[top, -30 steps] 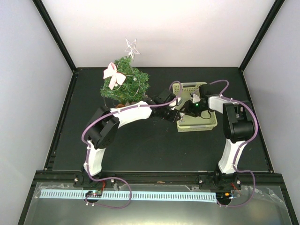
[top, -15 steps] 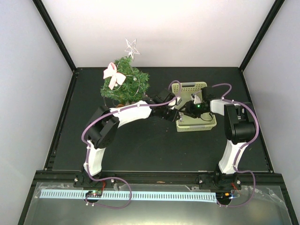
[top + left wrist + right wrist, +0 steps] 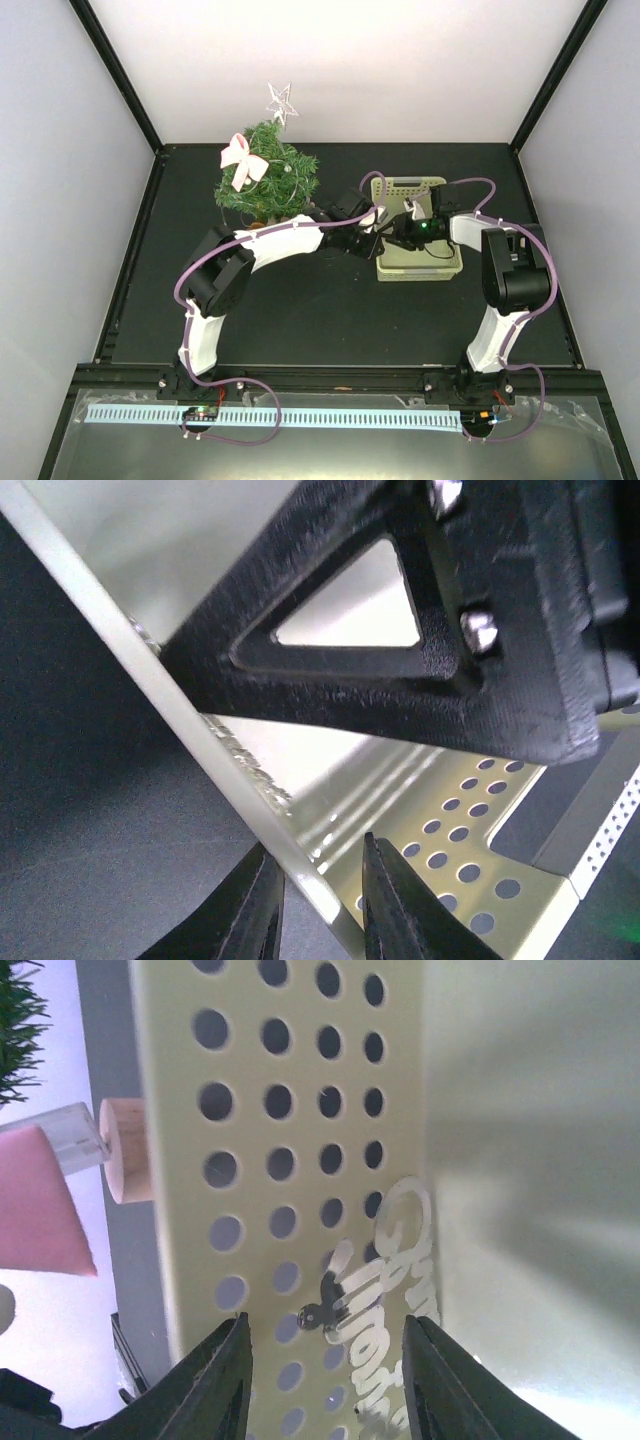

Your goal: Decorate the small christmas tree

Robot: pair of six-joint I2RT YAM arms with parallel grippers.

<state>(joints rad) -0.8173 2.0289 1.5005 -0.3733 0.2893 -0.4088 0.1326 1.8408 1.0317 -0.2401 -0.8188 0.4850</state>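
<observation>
The small christmas tree [image 3: 268,180] stands at the back left, with a pink bow [image 3: 240,160] and a silver star [image 3: 281,100] on it. The pale green basket [image 3: 440,268] lies to its right. My left gripper [image 3: 372,243] straddles the basket's left wall [image 3: 250,780], one finger outside and one inside, still partly open. My right gripper [image 3: 402,230] is down inside the basket and open. A silver glitter script ornament [image 3: 405,1280] with a small dark hook lies against the perforated side between its fingers [image 3: 215,1380], untouched. The tree's wooden base [image 3: 128,1150] shows past the basket.
The black mat [image 3: 300,310] spreads in front of the tree and basket. White walls and black frame posts close in the back and both sides. The two arms meet over the basket's left end, close to each other.
My right gripper has moved a little further left inside the basket. The left gripper has narrowed around the basket wall and stayed in place.
</observation>
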